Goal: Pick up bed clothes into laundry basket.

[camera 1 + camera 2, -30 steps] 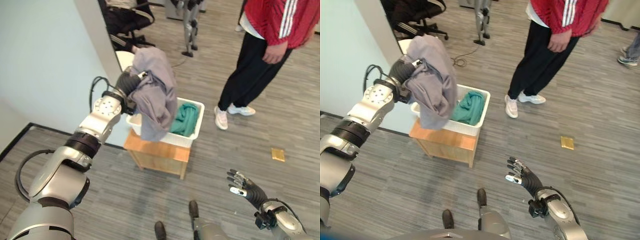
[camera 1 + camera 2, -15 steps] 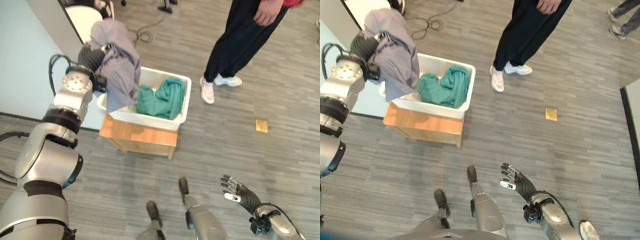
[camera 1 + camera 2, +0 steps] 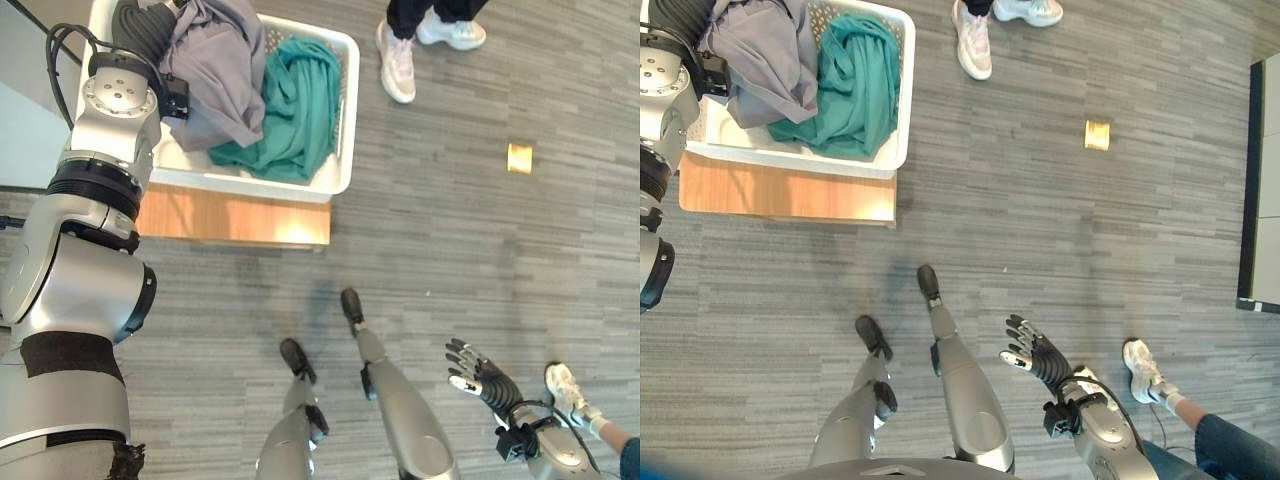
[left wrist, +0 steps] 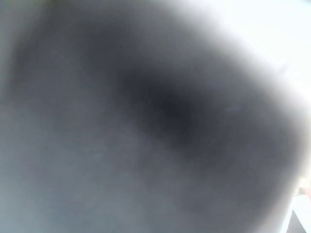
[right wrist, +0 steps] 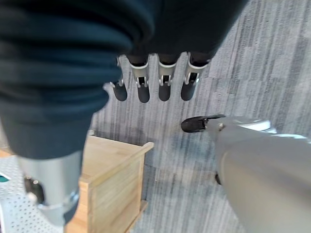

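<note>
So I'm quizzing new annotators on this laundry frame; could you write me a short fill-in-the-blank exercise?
1. The teal garment lies inside the white ____.
2. The laundry basket sits on a ____ stand.
3. The grey garment hangs over the robot's ____ hand.
4. The right hand holds ____.

Missing words: laundry basket; wooden; left; nothing

Grey wood-grain plank floor (image 3: 1060, 200) throughout; a low light-wood table (image 3: 790, 195) at ten o'clock, a small yellow square (image 3: 1097, 134) at one o'clock.
</note>
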